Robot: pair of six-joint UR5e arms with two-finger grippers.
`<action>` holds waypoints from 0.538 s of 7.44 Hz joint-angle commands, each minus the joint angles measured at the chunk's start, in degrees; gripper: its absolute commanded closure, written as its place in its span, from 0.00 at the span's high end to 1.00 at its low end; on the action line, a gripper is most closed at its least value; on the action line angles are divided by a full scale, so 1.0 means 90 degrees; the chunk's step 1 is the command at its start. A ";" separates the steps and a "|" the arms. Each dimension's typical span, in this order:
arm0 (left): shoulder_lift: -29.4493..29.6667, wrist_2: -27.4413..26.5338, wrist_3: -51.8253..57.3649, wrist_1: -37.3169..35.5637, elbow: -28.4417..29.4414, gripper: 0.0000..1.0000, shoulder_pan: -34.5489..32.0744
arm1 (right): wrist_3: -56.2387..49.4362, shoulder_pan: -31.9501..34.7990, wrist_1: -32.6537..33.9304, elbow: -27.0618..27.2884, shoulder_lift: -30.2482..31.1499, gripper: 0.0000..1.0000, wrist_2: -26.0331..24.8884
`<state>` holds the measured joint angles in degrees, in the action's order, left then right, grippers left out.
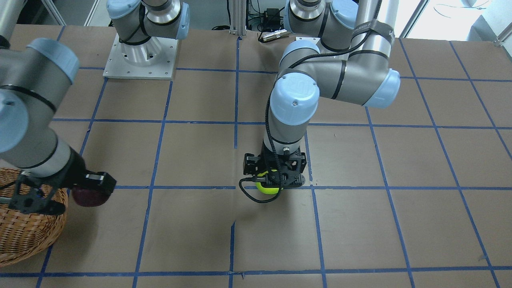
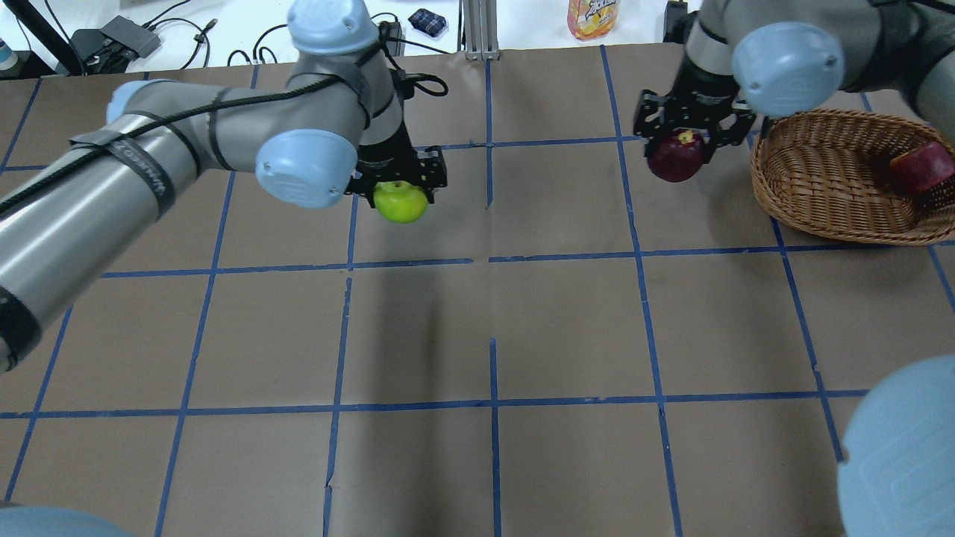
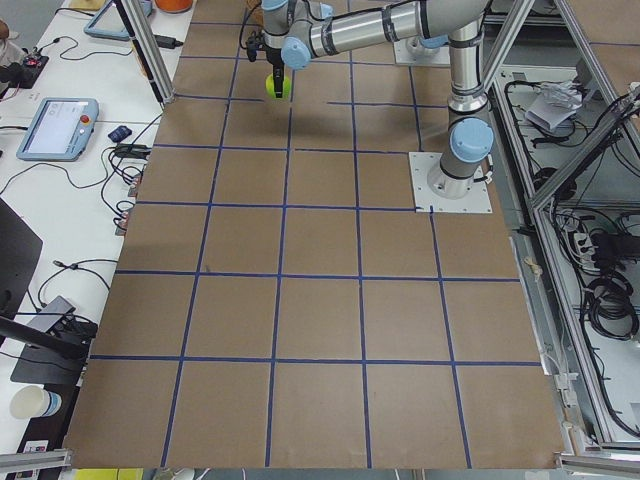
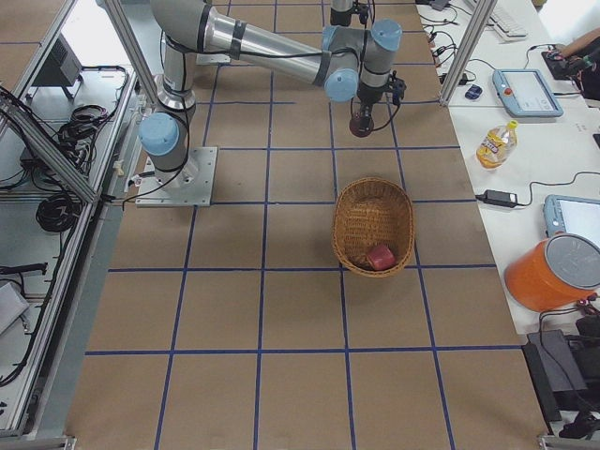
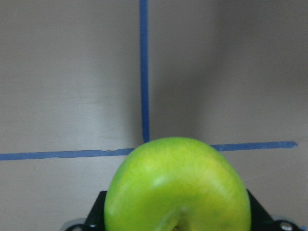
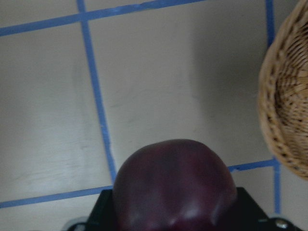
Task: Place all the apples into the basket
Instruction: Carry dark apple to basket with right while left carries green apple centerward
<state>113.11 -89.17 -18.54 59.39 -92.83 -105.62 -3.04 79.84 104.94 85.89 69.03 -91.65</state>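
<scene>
Papered table (image 2: 567, 328): left claw (image 2: 401, 192) clamps green apple (image 2: 403, 207); right claw (image 2: 680, 148) clamps maroon apple (image 2: 675, 162), stem spot up; basket (image 2: 821, 218) lengthwise along table.

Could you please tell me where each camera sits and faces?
Front: across the table, facing the robot; both arms show.
Overhead: behind the robot, looking down; both arms, basket.
Left side: table's left end; left arm, green apple.
Right side: right end; right arm, basket.
Left wrist: down onto green apple.
Right wrist: down onto maroon apple.
Front and overhead share both apples.

lime apple (image 2: 401, 201) | maroon apple (image 2: 676, 158) | red block (image 2: 921, 167) | tan woven basket (image 2: 815, 186)
</scene>
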 commanded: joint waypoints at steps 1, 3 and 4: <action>0.0467 -0.0034 -0.0837 -0.1367 -0.0280 0.45 -0.0722 | -0.1415 -0.0977 0.0127 0.0008 -0.0091 0.00 -0.0226; 0.0926 -0.0014 -0.1006 -0.1666 -0.0281 0.45 -0.0784 | -0.2323 -0.1544 0.0798 0.0027 -0.0452 0.00 -0.0674; 0.1044 -0.0043 -0.0929 -0.1831 -0.0281 0.60 -0.0803 | -0.2676 -0.1788 0.0907 0.0018 -0.0531 0.00 -0.0685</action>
<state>120.65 -89.34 -27.00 44.99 -95.26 -112.41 -22.38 66.94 110.89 86.06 65.62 -96.85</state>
